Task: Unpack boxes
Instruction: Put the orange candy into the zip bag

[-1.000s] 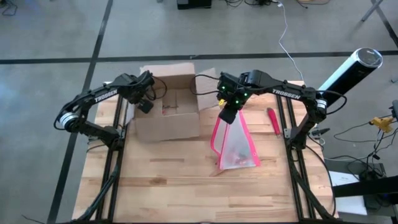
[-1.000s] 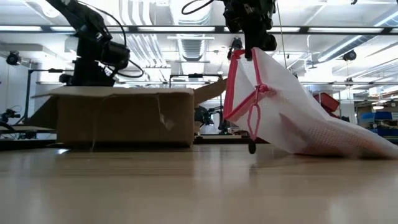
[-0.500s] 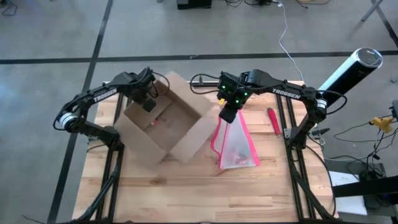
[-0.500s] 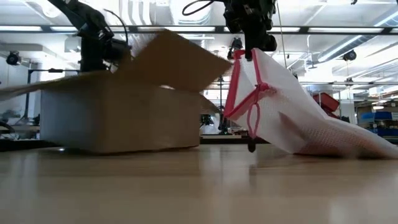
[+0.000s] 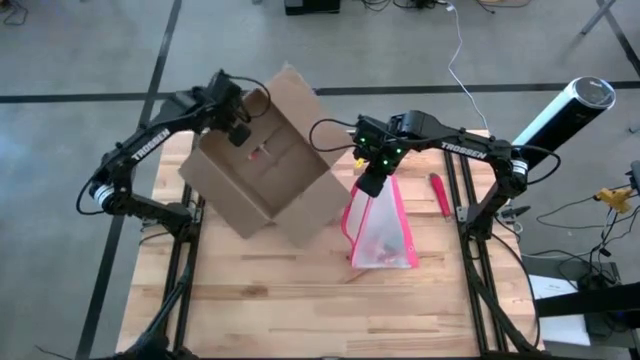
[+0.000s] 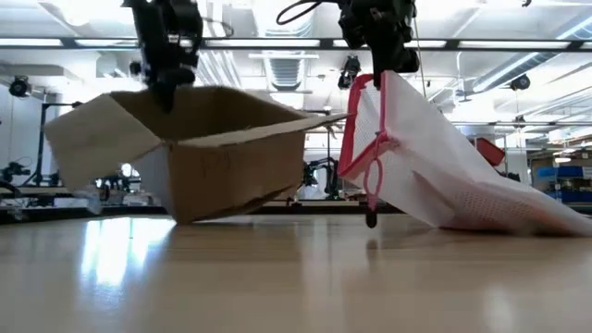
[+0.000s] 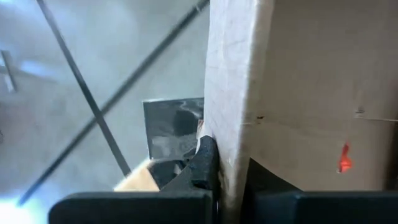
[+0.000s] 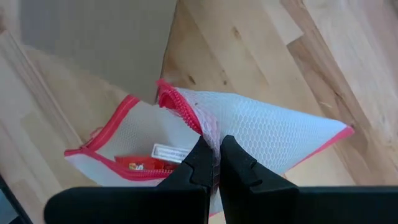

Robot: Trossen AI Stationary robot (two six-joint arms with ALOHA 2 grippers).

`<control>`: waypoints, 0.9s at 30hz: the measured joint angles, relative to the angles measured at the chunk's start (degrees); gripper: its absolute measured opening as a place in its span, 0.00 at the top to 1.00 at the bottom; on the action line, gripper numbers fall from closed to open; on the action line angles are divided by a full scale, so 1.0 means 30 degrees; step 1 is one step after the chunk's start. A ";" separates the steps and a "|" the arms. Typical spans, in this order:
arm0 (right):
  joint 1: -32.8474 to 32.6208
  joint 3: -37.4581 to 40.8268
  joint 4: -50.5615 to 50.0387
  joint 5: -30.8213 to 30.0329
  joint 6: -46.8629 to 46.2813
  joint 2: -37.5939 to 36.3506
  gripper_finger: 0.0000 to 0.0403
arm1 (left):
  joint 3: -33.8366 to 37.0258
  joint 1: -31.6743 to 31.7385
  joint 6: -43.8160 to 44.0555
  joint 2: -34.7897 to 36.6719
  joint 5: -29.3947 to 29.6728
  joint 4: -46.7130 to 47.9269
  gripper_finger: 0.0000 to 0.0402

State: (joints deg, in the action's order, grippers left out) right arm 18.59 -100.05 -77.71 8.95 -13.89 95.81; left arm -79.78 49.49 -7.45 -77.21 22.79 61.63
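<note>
Left gripper (image 5: 236,128) clamped on brown corrugated cardboard box (image 5: 268,165) wall — tilting it; right gripper (image 5: 368,183) pinches pink-edged mesh pouch (image 5: 380,228) — corner lifted clear.

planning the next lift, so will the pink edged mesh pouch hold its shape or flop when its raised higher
Probably floppy: the pouch hangs from the right gripper at one pinched edge while its far end drags on the table. It seems light; the thin mesh sags into folds, and only small items show inside.

A lab or workshop; ceiling strip lights (image 6: 518,43), concrete floor (image 5: 80,60), floor cables (image 5: 455,60).
</note>
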 joint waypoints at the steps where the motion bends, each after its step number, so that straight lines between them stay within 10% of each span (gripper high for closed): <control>1: 0.0000 0.0000 0.0022 0.0000 0.0002 0.0000 1.00 | -0.0458 0.0000 -0.0127 0.0000 0.0042 0.0056 1.00; 20: 0.0190 0.0000 0.0078 -0.0007 -0.0286 -0.0007 1.00 | 0.2163 -0.0477 0.1067 -0.2084 -0.3854 -0.0457 1.00; 27: 0.0197 0.0000 0.0064 0.0000 -0.0357 -0.0007 1.00 | 0.3770 -0.0459 0.0943 -0.2055 -0.5181 -0.1087 0.83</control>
State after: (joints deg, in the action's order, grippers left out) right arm 19.18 -100.05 -77.52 8.95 -14.96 95.79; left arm -68.47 48.12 -4.62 -83.37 7.25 58.37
